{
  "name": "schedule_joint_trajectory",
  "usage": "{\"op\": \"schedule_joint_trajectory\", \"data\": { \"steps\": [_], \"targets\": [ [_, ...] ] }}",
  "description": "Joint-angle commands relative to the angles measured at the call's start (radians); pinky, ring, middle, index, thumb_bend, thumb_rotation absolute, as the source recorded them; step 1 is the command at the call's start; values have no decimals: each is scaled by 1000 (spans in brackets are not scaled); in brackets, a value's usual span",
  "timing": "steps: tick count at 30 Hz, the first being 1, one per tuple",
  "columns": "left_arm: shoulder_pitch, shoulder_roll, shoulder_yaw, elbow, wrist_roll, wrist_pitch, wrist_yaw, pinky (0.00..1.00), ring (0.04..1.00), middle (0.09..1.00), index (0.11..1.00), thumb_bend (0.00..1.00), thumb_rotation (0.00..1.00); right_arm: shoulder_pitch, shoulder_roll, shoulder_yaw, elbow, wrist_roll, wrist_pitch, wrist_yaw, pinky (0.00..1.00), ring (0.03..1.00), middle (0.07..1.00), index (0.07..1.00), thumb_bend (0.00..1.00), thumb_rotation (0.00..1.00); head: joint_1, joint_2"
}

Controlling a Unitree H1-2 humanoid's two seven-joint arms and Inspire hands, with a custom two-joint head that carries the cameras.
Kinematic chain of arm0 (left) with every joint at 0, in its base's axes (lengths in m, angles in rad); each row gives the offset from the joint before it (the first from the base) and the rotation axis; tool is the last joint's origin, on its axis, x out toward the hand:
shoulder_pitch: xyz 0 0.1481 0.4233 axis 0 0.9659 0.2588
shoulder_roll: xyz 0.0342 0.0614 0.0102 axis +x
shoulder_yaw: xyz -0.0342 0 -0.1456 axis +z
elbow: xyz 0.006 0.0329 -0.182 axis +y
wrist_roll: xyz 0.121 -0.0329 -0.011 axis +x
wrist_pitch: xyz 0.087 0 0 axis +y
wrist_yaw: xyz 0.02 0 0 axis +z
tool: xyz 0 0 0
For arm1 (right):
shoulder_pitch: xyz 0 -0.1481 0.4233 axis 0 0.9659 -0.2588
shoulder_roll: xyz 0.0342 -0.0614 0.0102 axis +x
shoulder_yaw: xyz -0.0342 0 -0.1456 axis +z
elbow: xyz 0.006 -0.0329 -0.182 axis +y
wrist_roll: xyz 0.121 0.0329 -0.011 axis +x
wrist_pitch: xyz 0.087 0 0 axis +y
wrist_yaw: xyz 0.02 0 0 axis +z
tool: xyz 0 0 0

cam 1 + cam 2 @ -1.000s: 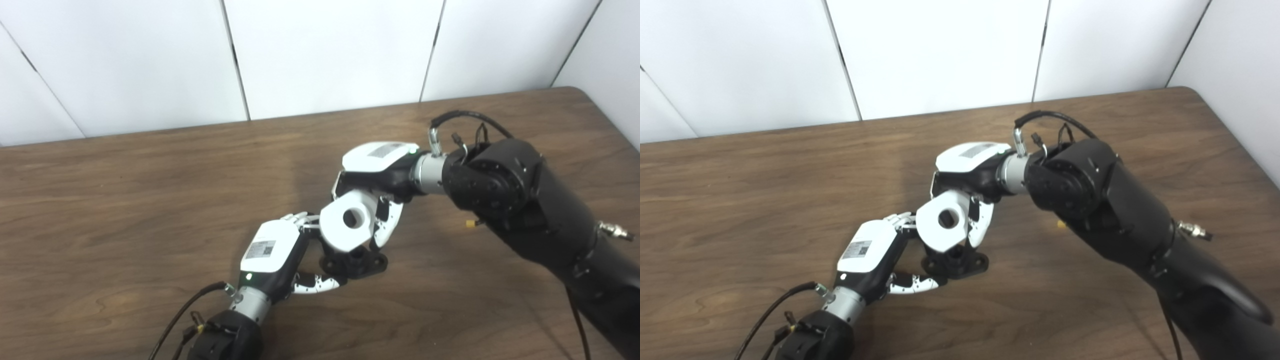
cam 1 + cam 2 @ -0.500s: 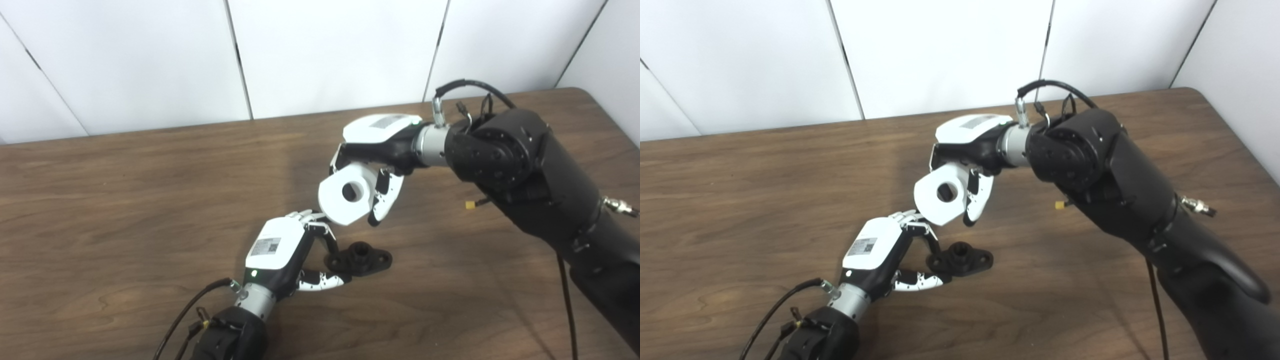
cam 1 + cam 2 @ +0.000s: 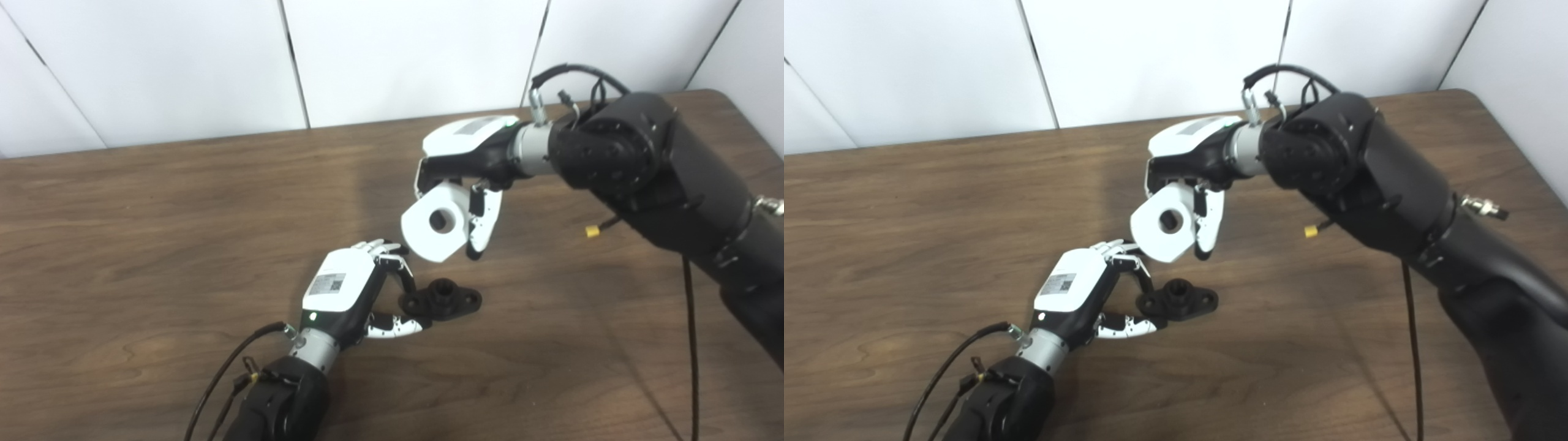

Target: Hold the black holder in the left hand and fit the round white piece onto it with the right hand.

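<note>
The left hand (image 3: 346,294) pinches one end of the black holder (image 3: 442,300), which lies flat on the tabletop (image 3: 122,245). The right hand (image 3: 465,165) grips the round white piece (image 3: 436,228) in the air, above the holder and apart from it.

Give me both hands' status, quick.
Left hand: shut on the black holder, which sits on the table.
Right hand: shut on the round white piece, held in the air.

left hand (image 3: 343,293): low, fingers curled in a grip | right hand (image 3: 468,160): raised, fingers closed, holding
</note>
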Motion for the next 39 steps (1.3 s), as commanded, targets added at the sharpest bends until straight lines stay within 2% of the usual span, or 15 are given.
{"op": "schedule_joint_trajectory", "data": {
  "steps": [1, 7, 14, 17, 20, 24, 26, 33, 39],
  "targets": [
    [4, 6, -11, 20, 10, 14, -40, 876, 883, 825, 489, 512, 52, -64, -19, 3, 11, 18, 9, 106, 679, 730, 710, 483, 518, 131, -2, 3],
    [3, 10, -10, 13, 13, 19, -50, 878, 884, 827, 489, 512, 53, -82, -41, 31, 35, 69, 9, 106, 757, 764, 737, 483, 520, 134, -6, 9],
    [5, 10, -9, 5, 10, 20, -53, 879, 885, 826, 489, 512, 52, -61, -40, 22, 64, 89, 9, 106, 796, 794, 765, 485, 518, 136, -6, 11],
    [6, 9, -9, 0, 11, 25, -59, 880, 887, 827, 489, 512, 52, -17, -15, -35, 80, 100, 9, 106, 799, 805, 779, 486, 516, 136, -2, 16],
    [6, 9, -11, -3, 16, 27, -62, 879, 887, 828, 489, 512, 53, 23, 8, -93, 99, 103, 9, 105, 856, 842, 806, 485, 514, 139, -2, 17],
    [4, 13, -9, 1, 13, 21, -58, 878, 884, 828, 489, 512, 53, 44, 13, -133, 133, 123, 9, 104, 916, 873, 817, 485, 513, 144, -5, 19],
    [5, 14, -8, 4, 10, 18, -55, 878, 884, 826, 489, 512, 53, 44, 10, -139, 153, 146, 9, 105, 913, 864, 812, 485, 512, 145, -5, 18],
    [4, 14, -8, -1, 11, 22, -59, 880, 885, 826, 489, 512, 53, 4, -31, -120, 286, 323, 9, 105, 928, 870, 819, 486, 511, 145, -7, 21],
    [7, 15, -7, -6, 8, 19, -56, 878, 883, 823, 489, 513, 52, -38, -70, -60, 356, 399, 9, 100, 950, 872, 816, 485, 512, 143, -10, 26]
  ]
}}
